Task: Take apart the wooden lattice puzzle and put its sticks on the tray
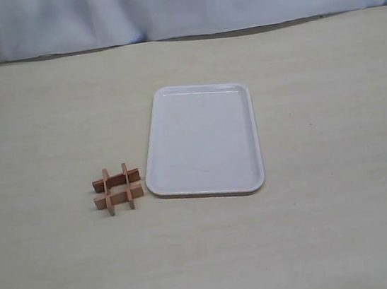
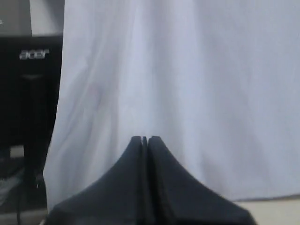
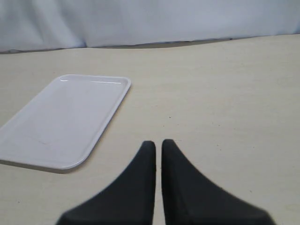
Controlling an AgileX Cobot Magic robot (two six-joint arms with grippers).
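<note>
The wooden lattice puzzle [image 1: 117, 189] lies assembled on the beige table, its reddish-brown sticks crossed in a hash shape, just left of the tray's near left corner. The white tray [image 1: 202, 140] sits mid-table with nothing on it; the right wrist view also shows the tray [image 3: 61, 122]. My left gripper [image 2: 146, 138] is shut and empty, pointed at the white cloth, away from the puzzle. My right gripper [image 3: 158, 143] hovers over bare table beside the tray, its fingers nearly together with nothing between them. Neither gripper shows in the exterior view.
A white cloth backdrop [image 1: 175, 4] hangs along the table's far edge. A dark monitor [image 2: 28, 93] stands beside the cloth in the left wrist view. Bare tabletop [image 1: 335, 133] surrounds the tray and puzzle.
</note>
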